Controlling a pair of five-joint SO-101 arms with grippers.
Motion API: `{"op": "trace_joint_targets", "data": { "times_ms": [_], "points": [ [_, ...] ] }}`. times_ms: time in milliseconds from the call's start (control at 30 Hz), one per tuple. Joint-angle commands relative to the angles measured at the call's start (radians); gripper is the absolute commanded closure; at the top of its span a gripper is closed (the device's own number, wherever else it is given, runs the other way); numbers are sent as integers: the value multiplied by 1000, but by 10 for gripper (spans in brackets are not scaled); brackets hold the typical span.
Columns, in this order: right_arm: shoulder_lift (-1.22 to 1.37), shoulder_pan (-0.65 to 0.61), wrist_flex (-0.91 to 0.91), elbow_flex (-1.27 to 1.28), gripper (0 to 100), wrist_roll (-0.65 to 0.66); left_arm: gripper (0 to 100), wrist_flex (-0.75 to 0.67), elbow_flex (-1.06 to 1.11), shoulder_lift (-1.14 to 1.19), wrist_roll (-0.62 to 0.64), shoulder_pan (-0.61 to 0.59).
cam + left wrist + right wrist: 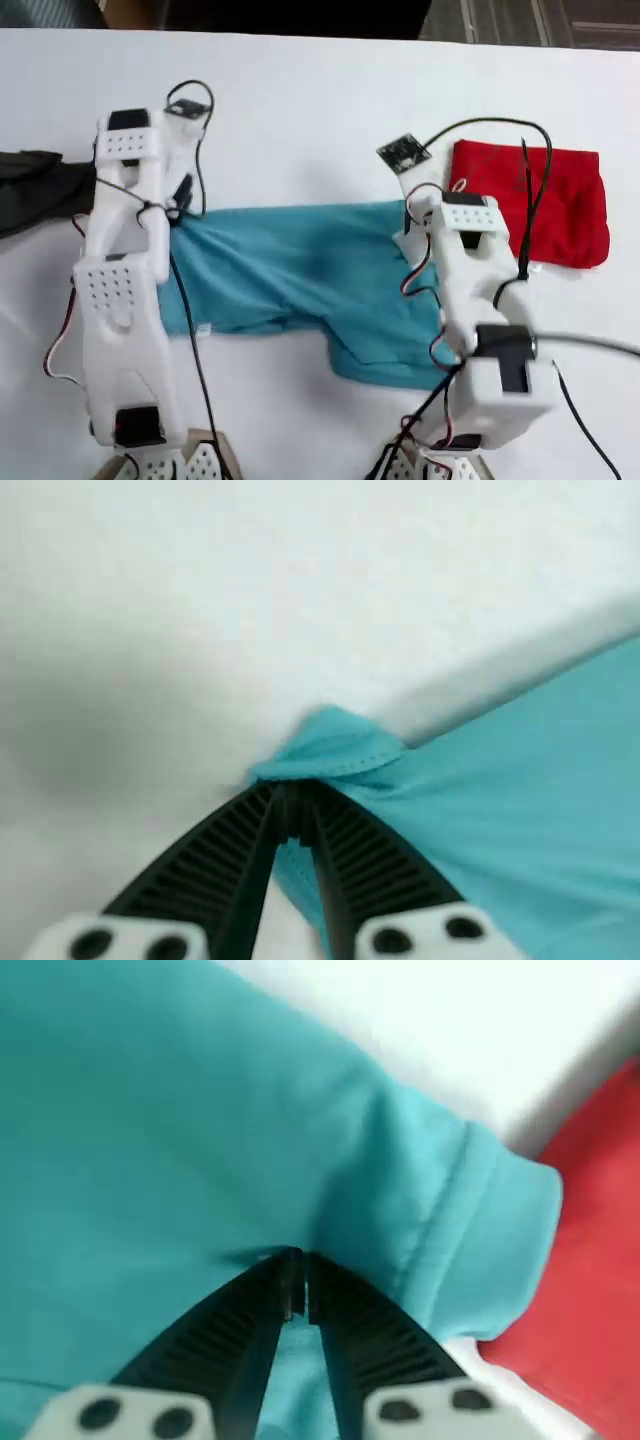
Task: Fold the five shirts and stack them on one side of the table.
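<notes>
Fabric of a teal shirt (290, 270) is spread across the middle of the table (300, 60). It is held at both far corners, seemingly so that the edge can be lifted and folded evenly. A bunched corner is pinched between the pressed-together fingers of the left gripper (290, 805), and cloth beside the hem is nipped by the right gripper (298, 1275). Farther off, a red pouch (560, 205) lies at two o'clock and a dark garment (35, 185) at nine o'clock. No writing can be read.

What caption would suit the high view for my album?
The left arm and right arm pinch opposite ends of a teal shirt on the white table, red pouch beside it.
</notes>
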Motion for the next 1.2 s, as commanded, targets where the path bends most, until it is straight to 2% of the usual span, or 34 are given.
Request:
{"op": "trace_joint_targets", "data": {
  "times_ms": [0, 233, 433, 667, 933, 1167],
  "points": [
    [87, 51, -12, -77, 978, -6, 973, 71, -151, 69, 9, -38],
    [130, 50, -4, -189, 978, -6, 973, 104, -344, 158, 11, -32],
    [110, 41, 35, -218, 978, -6, 973, 129, -461, 104, 75, -40],
    [-5, 38, 99, -210, 978, -14, 973, 124, -311, -64, 75, -2],
    [-101, 39, 147, -198, 978, -14, 973, 81, -206, 11, 101, 110],
    [-168, 2, 79, 55, 978, 32, 973, 129, -120, 25, 66, 86]
  ]
}}
